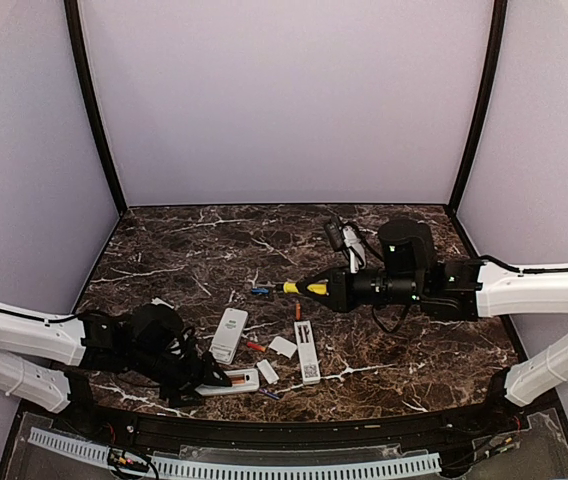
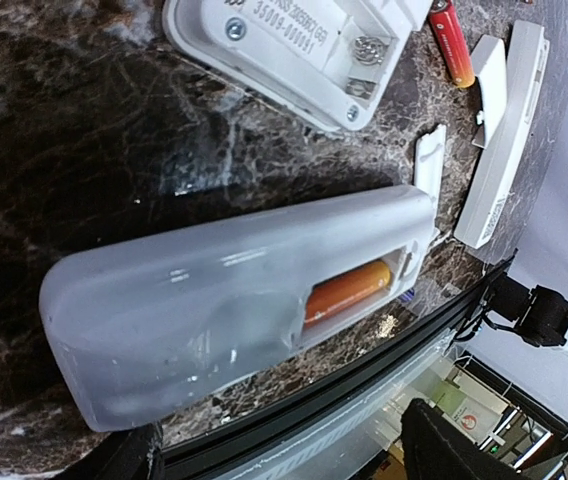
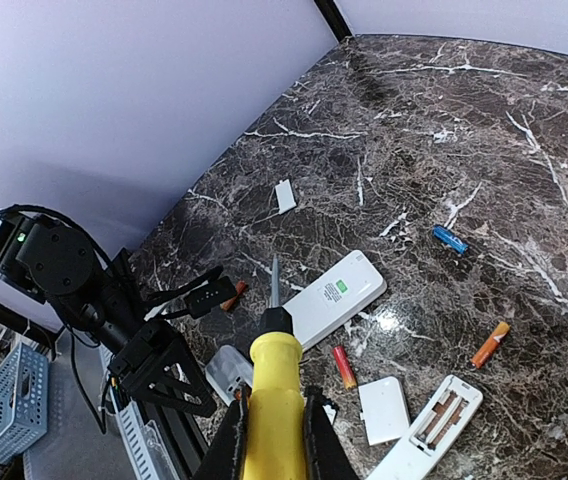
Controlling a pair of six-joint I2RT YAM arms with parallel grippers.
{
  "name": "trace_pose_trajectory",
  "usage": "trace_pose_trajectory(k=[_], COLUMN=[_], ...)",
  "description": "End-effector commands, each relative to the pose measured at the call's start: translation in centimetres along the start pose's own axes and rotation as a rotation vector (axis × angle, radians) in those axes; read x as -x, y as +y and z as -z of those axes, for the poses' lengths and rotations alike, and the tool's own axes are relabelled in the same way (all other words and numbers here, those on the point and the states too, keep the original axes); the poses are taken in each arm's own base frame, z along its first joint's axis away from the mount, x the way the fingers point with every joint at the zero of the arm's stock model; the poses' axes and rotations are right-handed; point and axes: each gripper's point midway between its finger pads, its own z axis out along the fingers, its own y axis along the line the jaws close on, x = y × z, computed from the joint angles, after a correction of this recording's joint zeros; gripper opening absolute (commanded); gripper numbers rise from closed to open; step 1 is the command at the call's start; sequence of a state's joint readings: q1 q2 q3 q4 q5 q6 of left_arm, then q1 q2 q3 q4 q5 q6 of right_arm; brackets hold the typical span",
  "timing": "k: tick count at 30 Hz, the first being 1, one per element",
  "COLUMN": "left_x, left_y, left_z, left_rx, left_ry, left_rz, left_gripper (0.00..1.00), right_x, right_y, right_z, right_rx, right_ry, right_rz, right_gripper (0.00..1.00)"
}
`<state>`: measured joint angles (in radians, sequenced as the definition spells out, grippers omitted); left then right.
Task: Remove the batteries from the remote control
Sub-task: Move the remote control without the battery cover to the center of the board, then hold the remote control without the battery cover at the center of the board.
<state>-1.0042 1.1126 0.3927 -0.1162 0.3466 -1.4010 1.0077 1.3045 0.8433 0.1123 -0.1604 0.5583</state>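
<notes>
A white remote (image 2: 194, 310) lies near the table's front edge with one orange battery (image 2: 349, 292) in its open bay. It also shows in the top view (image 1: 236, 381). My left gripper (image 1: 199, 378) is right over this remote's near end, jaws spread wide (image 2: 279, 458). My right gripper (image 1: 332, 289) is shut on the yellow-handled screwdriver (image 3: 276, 395), held above the table with the tip toward the remotes. Loose on the table are a blue battery (image 3: 450, 239), an orange battery (image 3: 491, 345) and a red battery (image 3: 344, 367).
A second white remote (image 1: 229, 334) lies with its empty bay up (image 2: 294, 50). A third opened remote (image 1: 307, 352) lies to its right. Flat white covers (image 1: 283, 347) (image 1: 267, 371) lie between them, and another (image 3: 284, 195) lies further left. The black front rail (image 1: 284, 425) is just in front of the left gripper.
</notes>
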Motion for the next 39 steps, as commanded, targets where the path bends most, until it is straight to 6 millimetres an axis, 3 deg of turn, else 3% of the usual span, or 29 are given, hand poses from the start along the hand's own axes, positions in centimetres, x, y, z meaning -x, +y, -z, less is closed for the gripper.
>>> trace_pose_trajectory(k=[1,7,11,18,21,26,39], left_x=[0.7,2.5,4.5,7.0,7.0,6.6,6.4], left_y=[0.6,1.1,0.3,-0.7,-0.8,1.3,2.4], left_z=[-0.8,-0.7,0.0,0.0,0.0,0.5,0.0], left_rx=[0.021,0.041,0.0,-0.056,-0.034,0.093,0.166], left_ry=[-0.026,-0.09,-0.155,-0.198,-0.184,-0.172,-0.132], left_rz=[-0.027,-0.041,-0.069,-0.094,-0.118,-0.129,-0.147], left_gripper=[0.82,0.83,0.83,0.83,0.81,0.72,0.58], right_x=[0.7,0.2,-0.8,-5.9,-8.5,-11.2,-12.4], right_y=[0.4,0.1,-0.2,0.6,1.4,2.2,3.5], right_z=[0.3,0.7,1.0,0.3,-0.5,-2.4,-5.3], right_rx=[0.016,-0.003,-0.009,0.093,0.131,0.134,0.174], right_ry=[-0.033,-0.017,0.028,0.243,0.352,0.452,0.518], right_rz=[0.008,0.002,0.001,-0.025,-0.043,-0.061,-0.05], right_gripper=[0.0,0.0,0.0,0.0,0.0,0.0,0.0])
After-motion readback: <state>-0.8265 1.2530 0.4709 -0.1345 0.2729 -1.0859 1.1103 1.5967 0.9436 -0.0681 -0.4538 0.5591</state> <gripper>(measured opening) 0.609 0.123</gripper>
